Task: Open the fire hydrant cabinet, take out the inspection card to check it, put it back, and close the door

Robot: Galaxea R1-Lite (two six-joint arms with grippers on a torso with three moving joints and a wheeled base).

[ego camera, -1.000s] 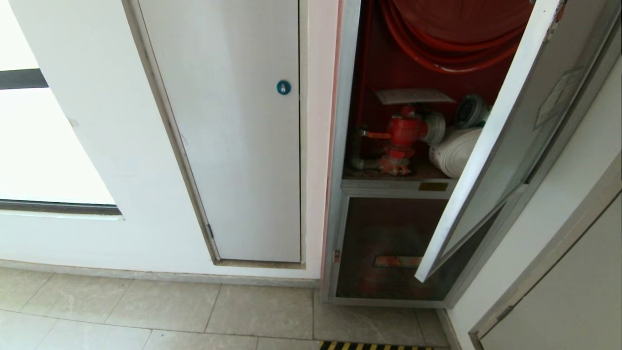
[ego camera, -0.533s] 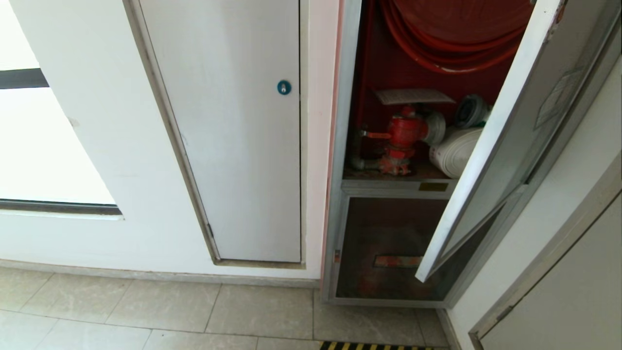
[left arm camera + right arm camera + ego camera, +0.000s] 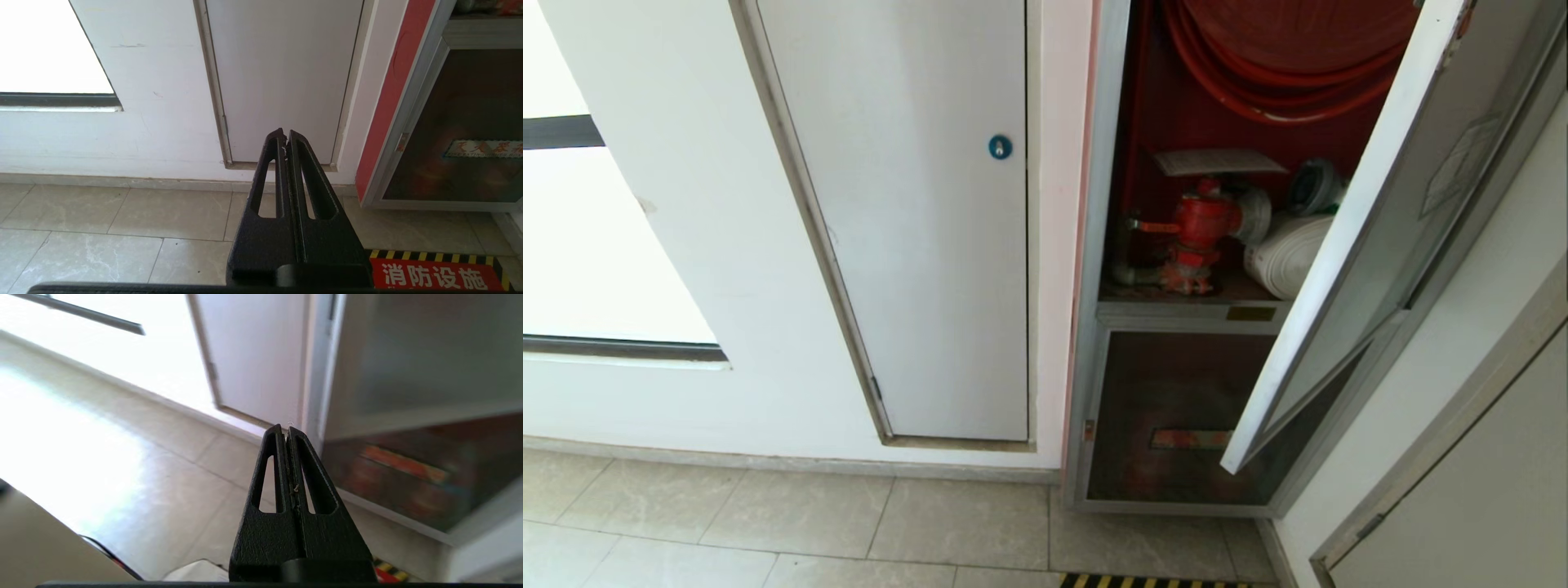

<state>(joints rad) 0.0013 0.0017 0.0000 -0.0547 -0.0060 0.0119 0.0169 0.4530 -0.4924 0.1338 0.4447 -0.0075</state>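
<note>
While ajar, door [image 3: 1347,245], inspection card [image 3: 1217,161] inside

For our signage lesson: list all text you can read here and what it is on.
"消防设施": red floor sign with a yellow-black striped edge.
Strip on the lower glass panel: characters too blurred to read.
Hexagonal sticker on the door: unreadable.
Brass plate on the fire hydrant cabinet: too small.
</note>
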